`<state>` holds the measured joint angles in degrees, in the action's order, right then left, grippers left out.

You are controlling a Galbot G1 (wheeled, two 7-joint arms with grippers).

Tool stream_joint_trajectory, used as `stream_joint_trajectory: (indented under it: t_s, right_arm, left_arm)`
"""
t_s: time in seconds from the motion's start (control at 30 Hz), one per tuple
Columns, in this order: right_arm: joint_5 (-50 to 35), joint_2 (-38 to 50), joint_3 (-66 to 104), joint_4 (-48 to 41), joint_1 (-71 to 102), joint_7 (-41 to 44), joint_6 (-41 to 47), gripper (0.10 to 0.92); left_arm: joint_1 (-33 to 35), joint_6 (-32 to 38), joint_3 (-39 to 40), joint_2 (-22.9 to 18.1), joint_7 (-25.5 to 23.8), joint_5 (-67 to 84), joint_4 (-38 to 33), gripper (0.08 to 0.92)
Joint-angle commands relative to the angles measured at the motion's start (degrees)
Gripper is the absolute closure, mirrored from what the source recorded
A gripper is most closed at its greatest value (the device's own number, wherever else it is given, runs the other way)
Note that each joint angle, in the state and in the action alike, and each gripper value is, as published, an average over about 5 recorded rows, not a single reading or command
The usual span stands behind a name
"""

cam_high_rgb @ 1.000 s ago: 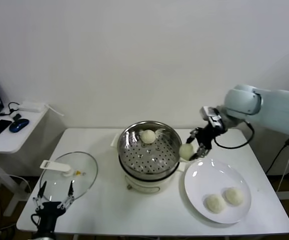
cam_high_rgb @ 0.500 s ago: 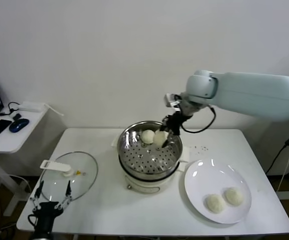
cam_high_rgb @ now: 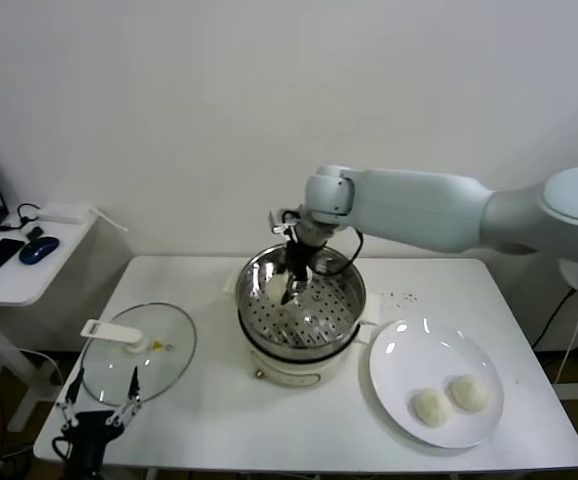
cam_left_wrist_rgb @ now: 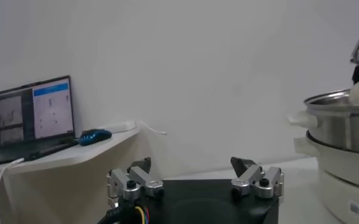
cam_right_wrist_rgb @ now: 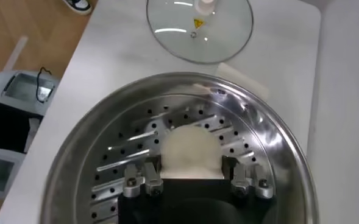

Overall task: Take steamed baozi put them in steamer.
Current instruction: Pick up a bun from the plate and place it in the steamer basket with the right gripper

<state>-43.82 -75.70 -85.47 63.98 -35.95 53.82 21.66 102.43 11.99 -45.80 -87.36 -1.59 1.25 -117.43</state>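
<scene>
We see the right gripper [cam_right_wrist_rgb: 189, 176] clamping a round off-white baozi [cam_right_wrist_rgb: 188, 150] low over the shiny perforated steel steamer [cam_right_wrist_rgb: 277, 152], ready to set it down; the left gripper [cam_left_wrist_rgb: 194, 181] waits spread wide.

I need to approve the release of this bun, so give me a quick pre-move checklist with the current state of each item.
1. Right tool shut on the steamed baozi: ok.
2. Bun over the steamer and its perforated floor, not the rim: ok.
3. Bun resting on the floor: cannot tell.
4. Room beside the earlier bun inside: cannot tell, it is hidden.
5. Glass lid off and clear of the pot: ok.
6. Left tool parked at the table's near edge, open: ok.
</scene>
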Motion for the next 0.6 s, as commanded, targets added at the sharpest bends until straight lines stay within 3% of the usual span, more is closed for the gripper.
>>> stream_joint_trajectory:
  t_s: [0.03,0.6]
  right_arm:
    - [3.29,-4.30,1.86,-6.43,5.45,0.06,0.09,0.389]
    - [4.30,-5.45,3.28,-8.04,7.00,0.00,0.09,0.386]
  left_arm:
    - [0.59,0.09,-0.11,0.06,0.20,0.72,0.14,0.177]
    - [0.35,-0.06,-0.03,-0.06,0.15,0.77,0.45,0.177]
